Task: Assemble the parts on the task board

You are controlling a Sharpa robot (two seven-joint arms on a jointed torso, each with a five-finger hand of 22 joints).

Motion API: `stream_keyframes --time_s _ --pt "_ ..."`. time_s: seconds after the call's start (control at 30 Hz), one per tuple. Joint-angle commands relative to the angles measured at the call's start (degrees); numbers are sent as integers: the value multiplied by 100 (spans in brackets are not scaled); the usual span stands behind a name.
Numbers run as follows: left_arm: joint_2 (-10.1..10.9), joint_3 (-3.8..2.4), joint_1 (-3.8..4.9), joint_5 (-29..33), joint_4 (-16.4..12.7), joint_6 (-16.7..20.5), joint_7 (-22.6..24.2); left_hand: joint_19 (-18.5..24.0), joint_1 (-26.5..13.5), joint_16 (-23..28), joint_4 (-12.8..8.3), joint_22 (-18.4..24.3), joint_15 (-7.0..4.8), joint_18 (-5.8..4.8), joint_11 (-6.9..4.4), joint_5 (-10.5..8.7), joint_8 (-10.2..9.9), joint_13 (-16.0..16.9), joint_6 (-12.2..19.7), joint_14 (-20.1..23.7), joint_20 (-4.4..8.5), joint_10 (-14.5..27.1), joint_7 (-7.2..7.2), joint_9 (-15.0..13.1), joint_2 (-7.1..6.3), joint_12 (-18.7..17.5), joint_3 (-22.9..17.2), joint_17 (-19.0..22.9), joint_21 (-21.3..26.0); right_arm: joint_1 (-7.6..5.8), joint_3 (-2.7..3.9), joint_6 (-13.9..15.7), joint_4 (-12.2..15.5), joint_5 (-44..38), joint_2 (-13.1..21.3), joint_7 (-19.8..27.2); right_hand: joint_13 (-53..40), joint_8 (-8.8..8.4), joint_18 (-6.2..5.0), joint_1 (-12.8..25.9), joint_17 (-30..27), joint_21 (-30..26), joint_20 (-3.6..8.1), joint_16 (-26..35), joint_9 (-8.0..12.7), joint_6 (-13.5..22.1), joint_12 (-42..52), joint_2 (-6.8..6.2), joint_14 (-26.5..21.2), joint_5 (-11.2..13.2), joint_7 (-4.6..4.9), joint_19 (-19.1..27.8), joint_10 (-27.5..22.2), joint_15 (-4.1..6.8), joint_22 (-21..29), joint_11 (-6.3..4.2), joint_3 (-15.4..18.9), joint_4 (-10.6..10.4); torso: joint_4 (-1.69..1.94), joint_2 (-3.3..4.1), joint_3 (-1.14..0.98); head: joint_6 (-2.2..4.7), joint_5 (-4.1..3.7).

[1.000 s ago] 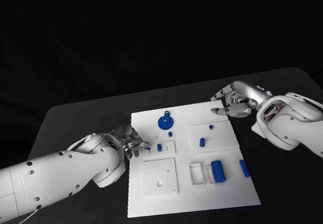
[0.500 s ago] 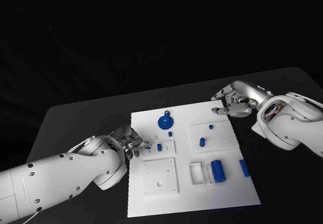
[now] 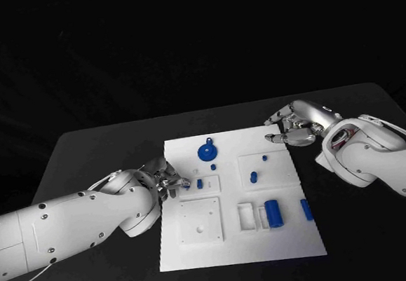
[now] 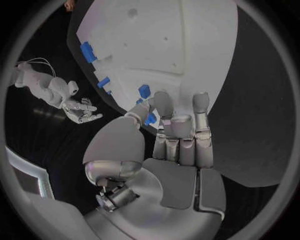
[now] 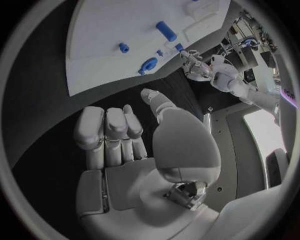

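At the left edge of the task board, the left hand is seen with its fingers curled inward beside a small blue part; whether anything is pinched cannot be told. Further right, blue parts lie scattered on the board. Beyond its far right corner, the right hand is held empty, fingers curled.
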State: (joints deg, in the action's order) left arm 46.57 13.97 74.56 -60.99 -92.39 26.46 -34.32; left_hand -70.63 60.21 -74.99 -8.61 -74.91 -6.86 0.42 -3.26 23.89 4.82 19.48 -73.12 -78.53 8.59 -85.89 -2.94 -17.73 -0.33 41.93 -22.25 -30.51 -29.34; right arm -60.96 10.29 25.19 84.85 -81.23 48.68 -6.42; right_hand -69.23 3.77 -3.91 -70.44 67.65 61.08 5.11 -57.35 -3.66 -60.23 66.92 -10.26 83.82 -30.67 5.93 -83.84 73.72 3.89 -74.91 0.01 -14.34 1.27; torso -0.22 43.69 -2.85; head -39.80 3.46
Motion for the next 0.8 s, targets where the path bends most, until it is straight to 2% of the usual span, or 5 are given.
stream_keyframes --time_s 0.03,0.8 --pt "-31 -1 -22 -96 25 -181 -64 19 56 -20 -192 -121 -111 -25 -216 17 14 9 -1205 -118 8 -88 552 5 26 32 -211 -7 -37 3 2 -67 11 -42 -2 25 -4 -23 -53 62 -2 -26 -1 34 9 -41 -35 15 -2 -20 0 -248 -5 16 -796 -13 -39 2 -1 1 3 -2 -1" --pt "-19 -1 -48 -195 79 -553 -151 43 43 -33 -230 -121 -105 -24 -213 65 29 22 -1201 -113 3 -87 551 -13 29 42 -227 -10 -68 5 2 -67 2 -42 1 28 -4 -23 -53 62 -2 -26 -1 34 9 -41 -35 15 -2 -20 0 -248 -5 16 -796 -13 -39 2 4 -2 8 -35 -10"
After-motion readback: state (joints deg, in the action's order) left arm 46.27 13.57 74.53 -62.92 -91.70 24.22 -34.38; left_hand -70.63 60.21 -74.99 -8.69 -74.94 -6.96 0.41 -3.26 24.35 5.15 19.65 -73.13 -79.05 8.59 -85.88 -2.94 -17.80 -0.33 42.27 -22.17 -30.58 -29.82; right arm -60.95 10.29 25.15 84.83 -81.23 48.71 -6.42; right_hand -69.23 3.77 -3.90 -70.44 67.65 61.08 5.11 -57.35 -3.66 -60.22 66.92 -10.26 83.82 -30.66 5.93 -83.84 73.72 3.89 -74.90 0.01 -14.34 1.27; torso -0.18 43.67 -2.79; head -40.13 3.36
